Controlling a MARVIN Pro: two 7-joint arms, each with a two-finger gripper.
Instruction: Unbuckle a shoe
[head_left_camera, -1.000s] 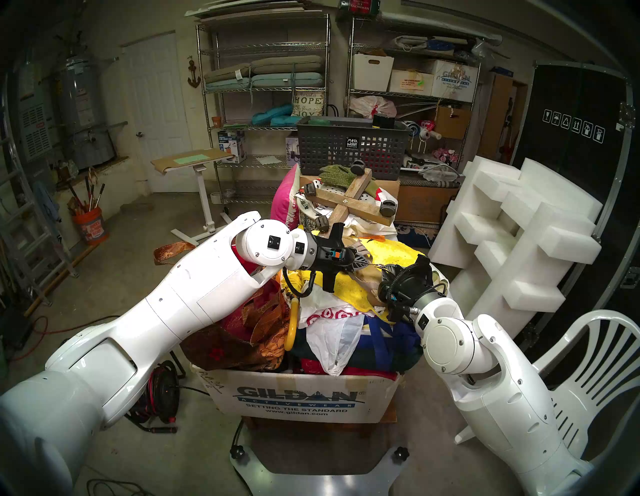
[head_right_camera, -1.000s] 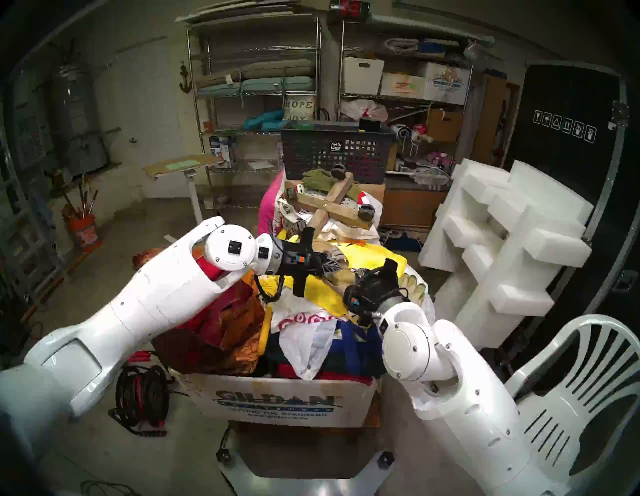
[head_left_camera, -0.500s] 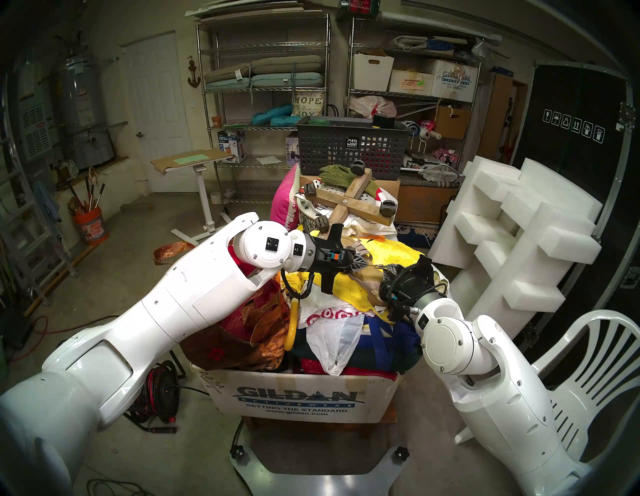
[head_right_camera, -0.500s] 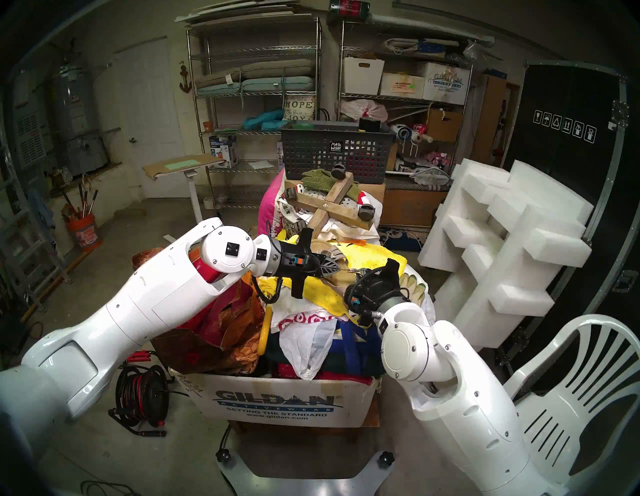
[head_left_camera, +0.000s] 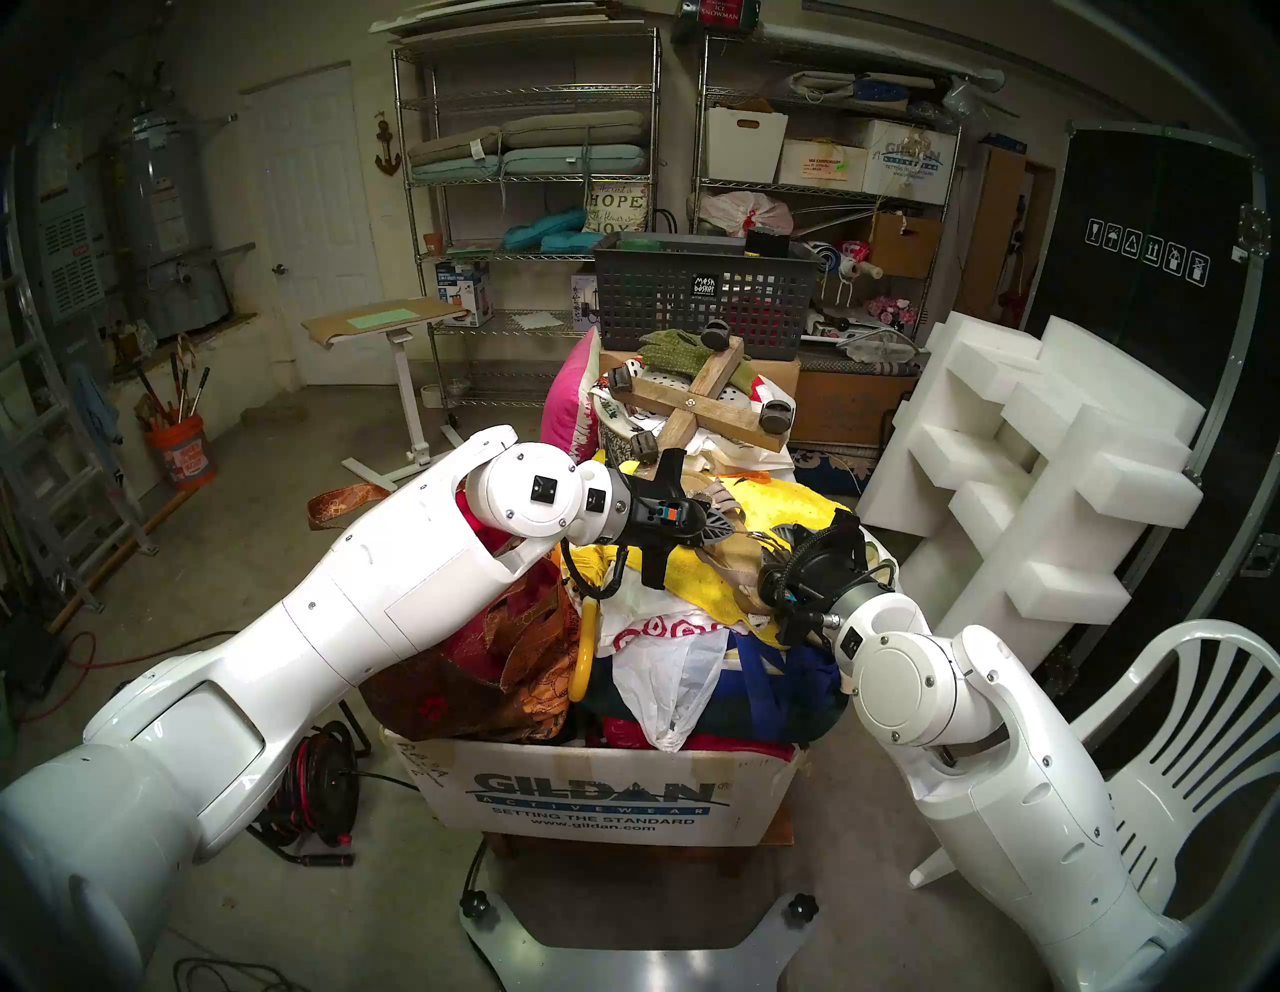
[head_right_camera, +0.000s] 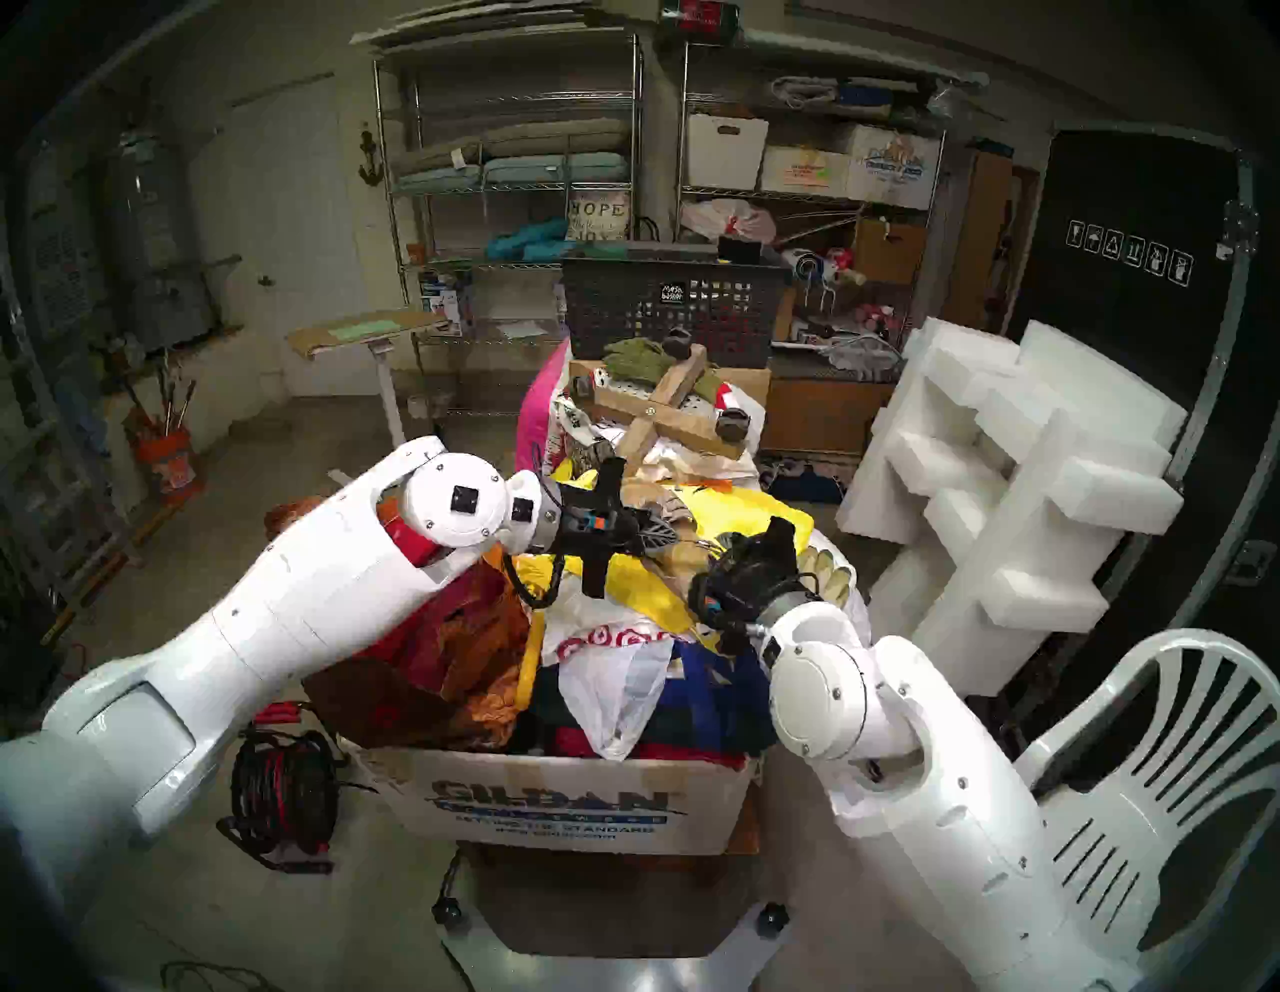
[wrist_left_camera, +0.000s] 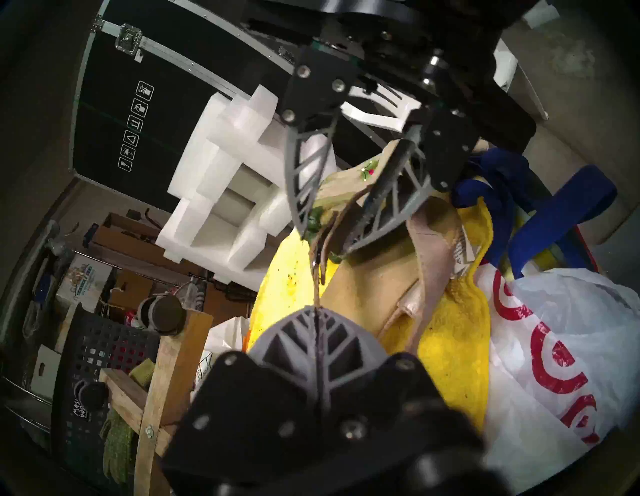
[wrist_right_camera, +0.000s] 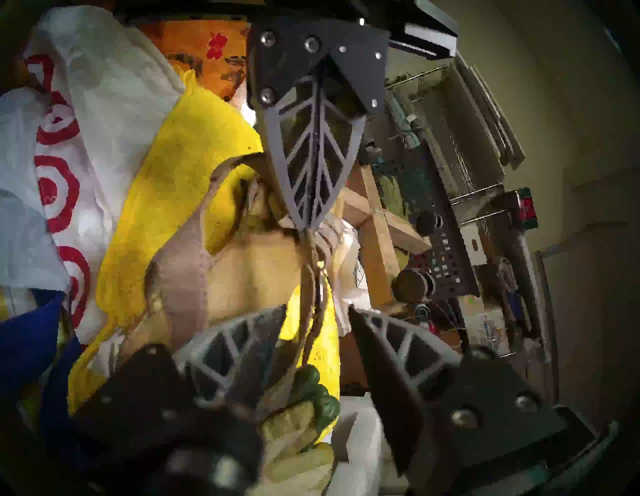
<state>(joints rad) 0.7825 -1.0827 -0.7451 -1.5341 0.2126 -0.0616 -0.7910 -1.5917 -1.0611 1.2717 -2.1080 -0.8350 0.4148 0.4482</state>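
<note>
The shoe (wrist_left_camera: 360, 287), a tan sandal, lies on a yellow towel (head_left_camera: 796, 499) on top of the heaped box, between my two grippers. Its footbed (wrist_right_camera: 256, 270) also shows in the right wrist view. My left gripper (wrist_left_camera: 317, 310) is shut on the shoe's thin ankle strap (wrist_left_camera: 317, 287), which comes out taut from its tips (wrist_right_camera: 308, 225). The strap (wrist_right_camera: 306, 277) runs on between the fingers of my right gripper (wrist_right_camera: 315, 311). Those fingers stand apart on either side of it without clamping. In the head view the left gripper (head_left_camera: 734, 530) and right gripper (head_left_camera: 765, 539) nearly meet. I cannot make out the buckle.
A cardboard box (head_left_camera: 602, 796) overflows with bags and cloth, including a white plastic bag (head_left_camera: 665, 630). A wooden cross with casters (head_left_camera: 699, 409) and a mesh basket (head_left_camera: 699, 298) stand behind. White foam blocks (head_left_camera: 1039, 450) and a white chair (head_left_camera: 1177, 727) are at the right.
My right gripper's fingers have parted a little around the strap. The left arm drew back a touch to the left, still gripping the strap.
</note>
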